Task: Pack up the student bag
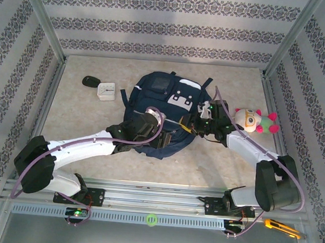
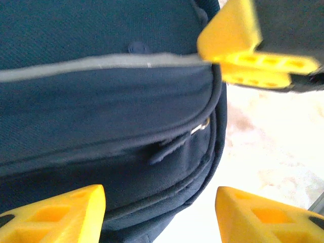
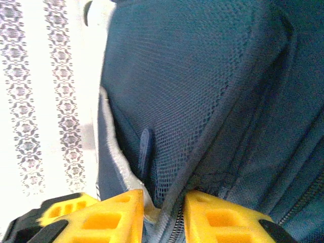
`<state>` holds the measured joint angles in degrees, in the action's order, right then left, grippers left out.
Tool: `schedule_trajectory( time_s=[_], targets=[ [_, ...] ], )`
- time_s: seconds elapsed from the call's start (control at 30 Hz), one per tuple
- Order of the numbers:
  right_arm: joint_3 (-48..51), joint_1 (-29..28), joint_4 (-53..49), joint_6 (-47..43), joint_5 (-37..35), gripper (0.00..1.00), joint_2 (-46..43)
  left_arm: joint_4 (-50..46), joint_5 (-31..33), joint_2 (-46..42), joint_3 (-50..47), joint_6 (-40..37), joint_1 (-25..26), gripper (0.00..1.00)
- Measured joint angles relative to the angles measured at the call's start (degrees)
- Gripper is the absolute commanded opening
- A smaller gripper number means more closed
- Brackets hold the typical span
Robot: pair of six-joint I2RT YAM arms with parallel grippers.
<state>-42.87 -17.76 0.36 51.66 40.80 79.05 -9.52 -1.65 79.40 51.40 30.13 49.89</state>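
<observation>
Right jaws nearly closed, nipping zip seam of student bag (image 1: 165,89). Left jaws half open astride bag corner, gripping nothing. Bag lies mid-counter (image 1: 94,124). Likely soft, floppy and light, so take by seam, strap or zip tab. Count: one bag, one plush toy (image 1: 256,122), one white box (image 1: 106,90), one dark oval item (image 1: 90,81), one yellow cutter (image 1: 281,227).

Student bag (image 1: 159,101) sits mid-table. Plush toy (image 1: 256,121) just R of it, small box (image 1: 106,90) to its L, oval item (image 1: 90,81) beside the box, further L. L gripper (image 2: 159,195) over bag's near part, R gripper (image 3: 164,207) at bag's R edge. Cutter (image 1: 281,228) on near rail, R end.
</observation>
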Motion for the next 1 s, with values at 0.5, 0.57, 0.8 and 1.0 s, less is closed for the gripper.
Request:
schedule_trajectory(
  time_s=[0.5, 0.57, 0.8, 1.0],
  targets=[
    [1.4, -0.2, 6.7, 5.1, 0.6, 0.03, -0.5, 9.4, 1.7, 3.0, -0.5, 0.2, 0.0, 0.59],
    [1.4, -0.4, 6.8, 5.1, 0.5, 0.02, -0.5, 10.3, 1.5, 5.0, -0.3, 0.4, 0.0, 0.57],
    [1.4, -0.4, 6.8, 5.2, -0.9, 0.0, -0.5, 11.8, 1.3, 7.7, 0.3, 1.6, 0.0, 0.38],
    [1.4, -0.4, 6.9, 5.2, -1.5, 0.0, -0.6, 12.7, 1.8, 8.9, 0.4, 1.6, 0.0, 0.08]
  ],
)
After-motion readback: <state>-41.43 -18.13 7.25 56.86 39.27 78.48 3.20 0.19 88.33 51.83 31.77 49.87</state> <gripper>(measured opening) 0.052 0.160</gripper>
